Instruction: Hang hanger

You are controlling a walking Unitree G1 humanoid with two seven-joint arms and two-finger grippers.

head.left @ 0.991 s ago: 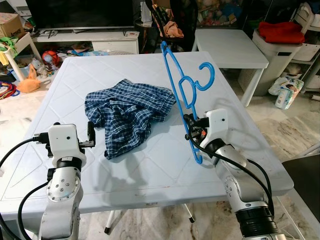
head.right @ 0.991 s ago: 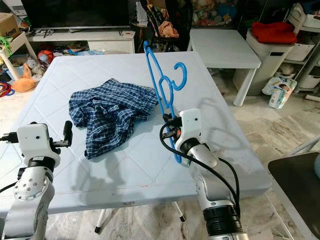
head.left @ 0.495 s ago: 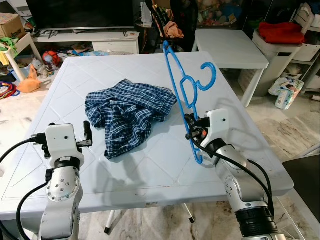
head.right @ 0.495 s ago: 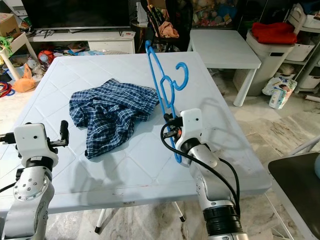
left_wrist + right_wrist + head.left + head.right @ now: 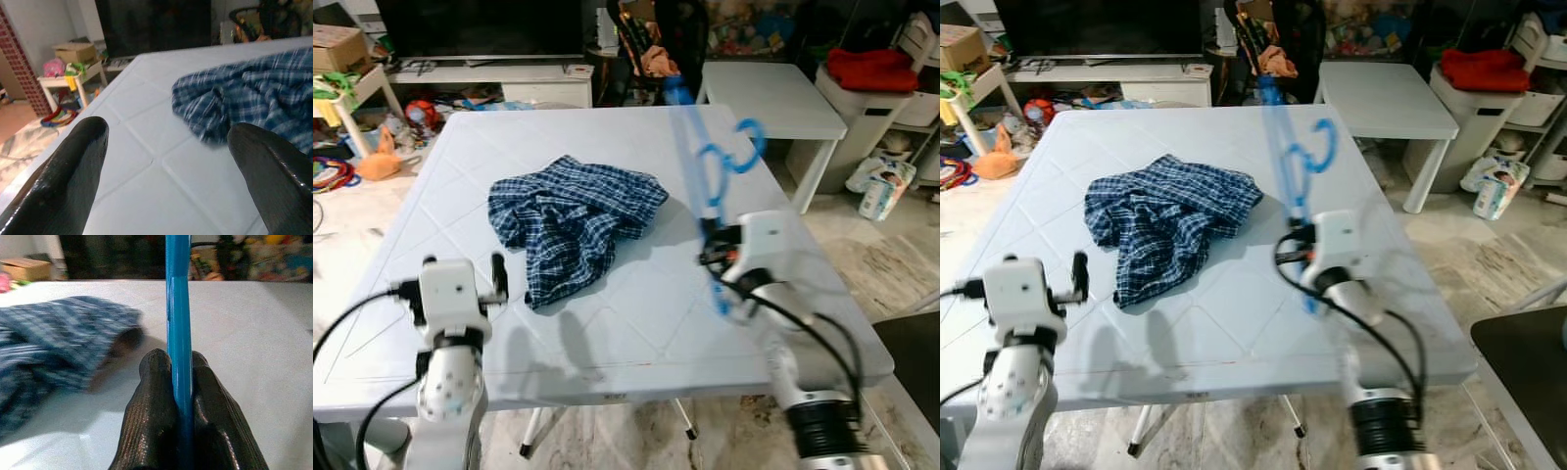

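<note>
A blue plastic hanger (image 5: pixel 710 176) stands nearly upright over the right side of the white table (image 5: pixel 607 323), its hook turned to the right. My right gripper (image 5: pixel 177 369) is shut on the hanger's lower bar (image 5: pixel 179 333). A crumpled blue plaid garment (image 5: pixel 573 211) lies in the middle of the table, left of the hanger. My left gripper (image 5: pixel 166 142) is open above the table's front left, short of the garment (image 5: pixel 244 103), with nothing between its fingers. The head views are blurred.
A second white table (image 5: pixel 773 93) stands at the back right beside a white bin holding red cloth (image 5: pixel 867 69). A low TV stand (image 5: pixel 489 73) and toys (image 5: pixel 372 162) lie at the back left. A dark rack with an orange cloth (image 5: pixel 656 59) stands behind the table.
The whole picture has shifted and blurred, so the camera has moved. The right gripper still holds the hanger upright; the left gripper stays open near the garment.
</note>
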